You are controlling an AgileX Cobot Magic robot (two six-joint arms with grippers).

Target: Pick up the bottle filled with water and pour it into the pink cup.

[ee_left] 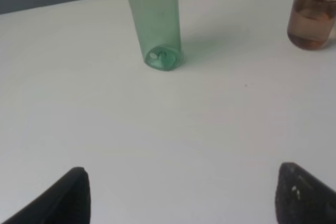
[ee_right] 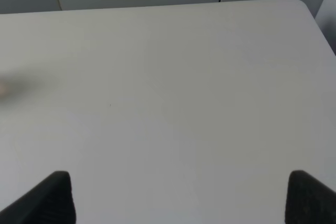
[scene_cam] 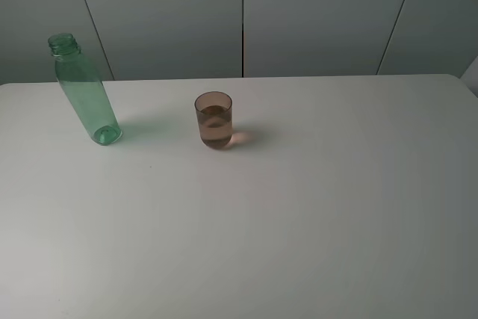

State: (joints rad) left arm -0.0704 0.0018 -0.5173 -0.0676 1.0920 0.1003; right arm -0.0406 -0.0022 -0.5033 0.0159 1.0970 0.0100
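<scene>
The green transparent bottle stands upright without a cap at the far left of the white table. It looks empty. The pink cup stands to its right near the middle and holds liquid up to about half its height. In the left wrist view the bottle and the cup stand well ahead of my left gripper, which is open and empty. My right gripper is open and empty over bare table. Neither gripper shows in the exterior high view.
A grey panelled wall rises behind the table's far edge. The table's right far corner shows in the right wrist view. A small dark speck lies on the tabletop in front of the bottle.
</scene>
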